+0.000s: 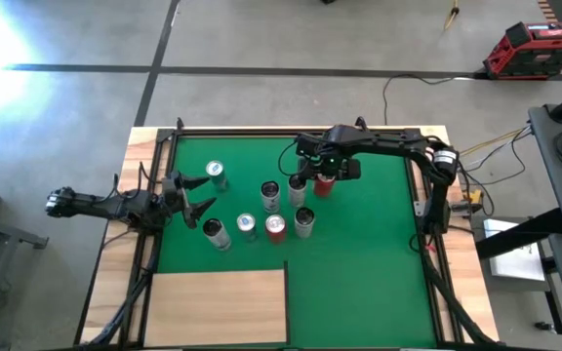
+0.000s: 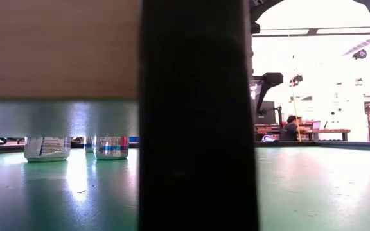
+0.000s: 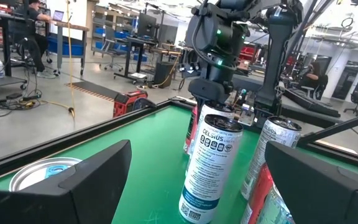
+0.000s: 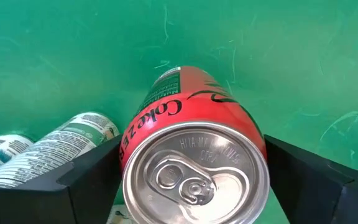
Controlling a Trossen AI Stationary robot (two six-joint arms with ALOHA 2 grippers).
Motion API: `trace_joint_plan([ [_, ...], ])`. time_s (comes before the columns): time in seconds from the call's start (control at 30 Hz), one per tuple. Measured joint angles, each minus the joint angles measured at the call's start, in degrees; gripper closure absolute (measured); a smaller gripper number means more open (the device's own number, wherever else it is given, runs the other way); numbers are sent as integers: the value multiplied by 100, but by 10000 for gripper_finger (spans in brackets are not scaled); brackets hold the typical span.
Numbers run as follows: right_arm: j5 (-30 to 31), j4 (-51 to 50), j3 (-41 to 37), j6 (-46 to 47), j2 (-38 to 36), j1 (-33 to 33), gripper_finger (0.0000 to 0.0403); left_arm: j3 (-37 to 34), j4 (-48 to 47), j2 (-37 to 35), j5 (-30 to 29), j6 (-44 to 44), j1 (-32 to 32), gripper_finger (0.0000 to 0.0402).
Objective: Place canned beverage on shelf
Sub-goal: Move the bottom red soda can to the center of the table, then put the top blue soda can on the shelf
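Note:
A red Coke can [image 4: 194, 168] stands upright on the green mat [image 1: 359, 263], at the far right of a cluster of several cans [image 1: 261, 210]. My right gripper [image 4: 194, 186] points straight down over it, open, with one finger on each side of the can's top. The left wrist view shows that gripper [image 3: 211, 93] behind a white Celsius can [image 3: 210, 162]. My left gripper [image 1: 195, 193] waits open at the mat's left edge, level, facing the cans. The shelf [image 1: 218, 304], a pale wood panel, lies at the near left. My right gripper comes from above with a finger [image 4: 92, 180] on either side of the red can's top rim [image 4: 135, 155]. I cannot tell whether the fingers touch it. The can stands upright on the mat.
Other cans stand close on the left of the red one, the nearest a silver can [image 1: 297, 187]. One can [image 1: 217, 174] stands near my left gripper. A dark post [image 2: 198, 115] blocks the middle of the low view. Bare mat lies on the near right.

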Motion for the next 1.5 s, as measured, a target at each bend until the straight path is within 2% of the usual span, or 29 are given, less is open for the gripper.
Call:
trace_joint_plan([
  [0.23, -13, 20, 0, -355, -29, 0, 36, 1, 0, -1, 0, 0, 0, 47],
  [0.37, -225, 22, -4, -684, -223, -2, 35, 2, 0, -2, 0, 0, 2, 47],
  [0.7, -298, -258, -36, -1426, -1444, 71, 35, 2, -2, -2, 0, 0, 0, 47],
  [0.83, -252, -212, -384, -1794, -2096, 195, 35, 0, -2, -2, 2, 0, 2, 47],
  [0.93, -254, 224, -1055, -1928, -2746, 229, 40, 0, -1, -2, 2, 0, 0, 47],
  [1.17, -200, 2471, -3406, -1958, -4580, 367, 82, 2, -2, -1, 2, 0, 2, 47],
  [1.5, -87, 5465, -5998, -2599, -6498, 498, 85, 1, -2, 0, 1, 0, 2, 47],
])
